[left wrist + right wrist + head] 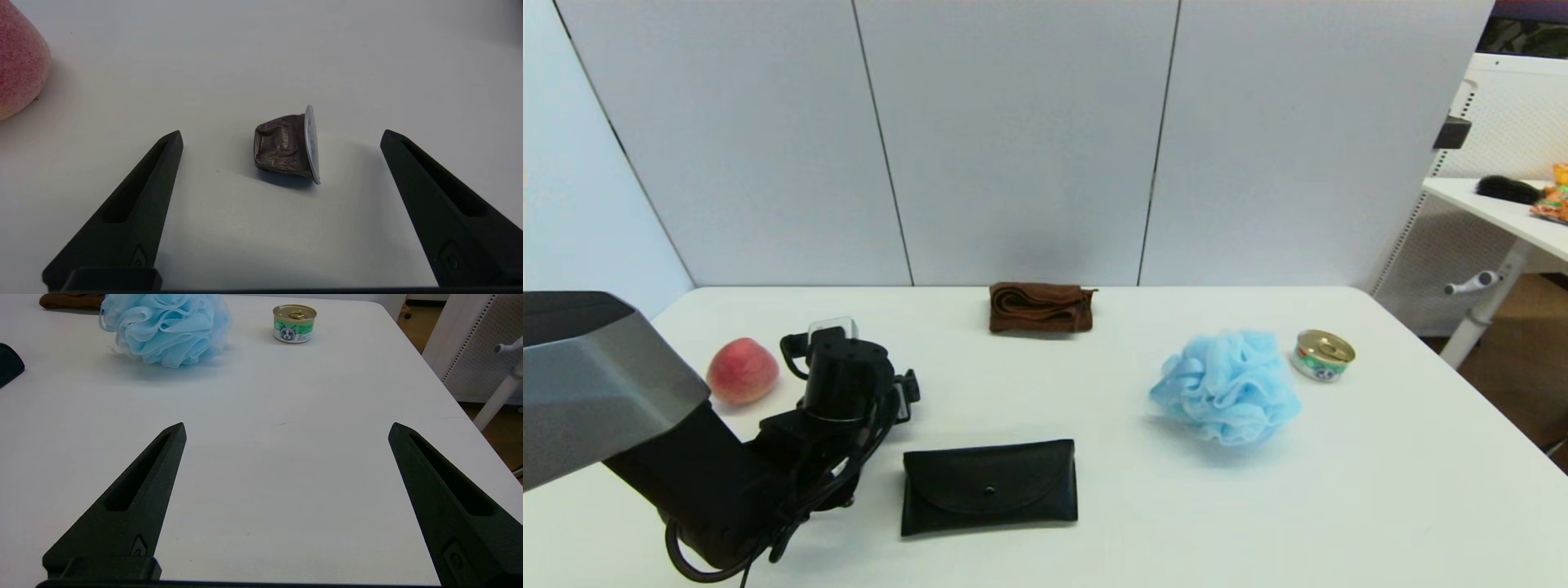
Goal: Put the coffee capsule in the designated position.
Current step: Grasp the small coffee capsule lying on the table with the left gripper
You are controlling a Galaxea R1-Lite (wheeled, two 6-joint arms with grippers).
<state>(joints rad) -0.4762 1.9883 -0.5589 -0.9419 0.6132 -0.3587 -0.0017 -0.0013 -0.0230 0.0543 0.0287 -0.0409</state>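
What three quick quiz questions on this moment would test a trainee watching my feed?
1. True or false: the left tool is shut on the coffee capsule.
2. Which object lies nearest the capsule: A) peach, B) tin can, C) blue bath sponge?
3. Fill in: the capsule lies on its ___, silvery end facing sideways.

Key:
1. False; it is open, the capsule lying on the table between its fingers, untouched.
2. A.
3. Side.

The right tool is open over bare table.
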